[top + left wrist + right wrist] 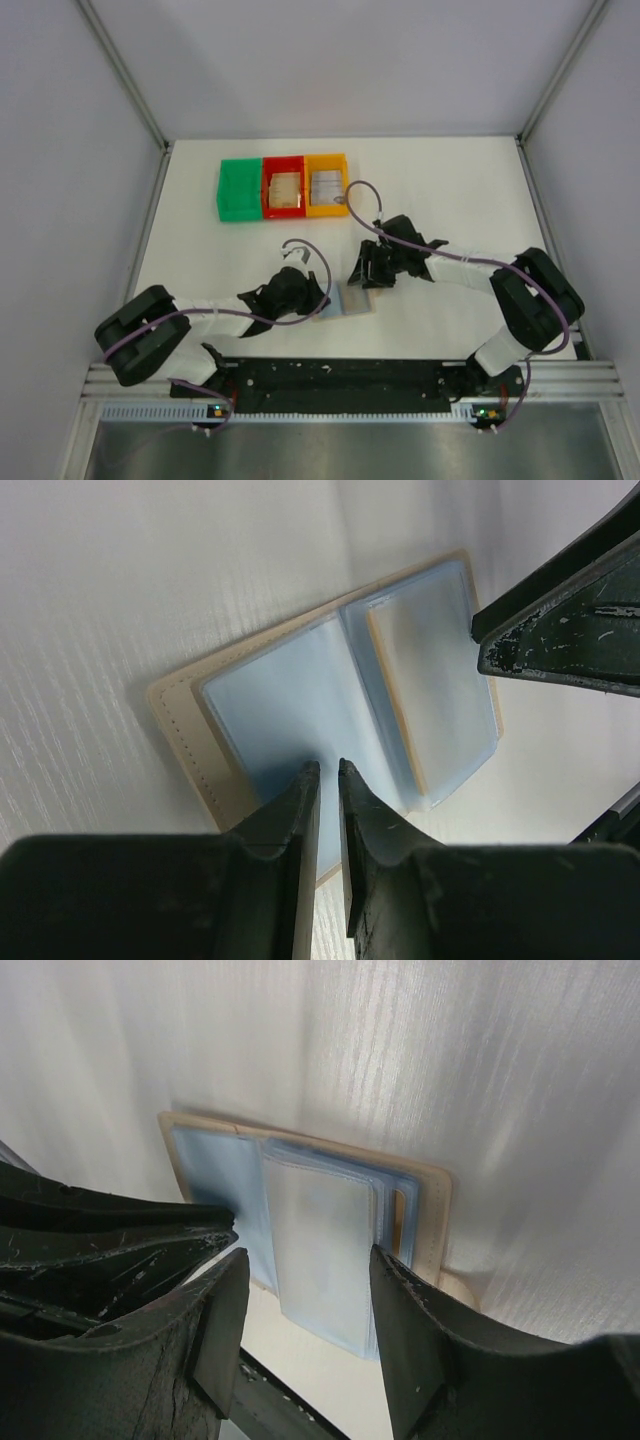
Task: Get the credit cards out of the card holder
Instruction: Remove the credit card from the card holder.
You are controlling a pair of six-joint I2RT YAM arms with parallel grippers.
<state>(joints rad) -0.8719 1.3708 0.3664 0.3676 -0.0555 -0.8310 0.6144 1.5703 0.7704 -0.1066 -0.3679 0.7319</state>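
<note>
Nearest the bases, the left arm (200, 322) is laid low across the worktop (450, 190), its forearm almost flat. The left gripper (330, 780) is set on the near edge of the card holder (300, 695). Its jaws stand almost together, and a blue-grey sleeve of the lining lies under them, not pinched. Whether a card sits inside that sleeve cannot be made out from the wrist view.

The holder lies open and flat on the worktop between the two grippers, tan skin down. The main risk is judged to lie here. If only the soft sleeve comes to be held, the whole holder may be dragged or lifted with the arm and no card drawn out. A tan edge (392, 695), probably a card, is seen in the farther sleeve.

Just beyond, the right gripper (305, 1305) is held over the holder, its wrist bent down from the right arm (470, 270). Its jaws are parted, with nothing between them. As the two grippers are close, a careless descent could knock them together or crumple the sleeves.

Farthest off, a green bin (238, 188), a red bin (284, 163) and an orange bin (326, 160) are lined up. Tan cards (285, 190) are seen in the red one and grey cards (325, 185) in the orange.
</note>
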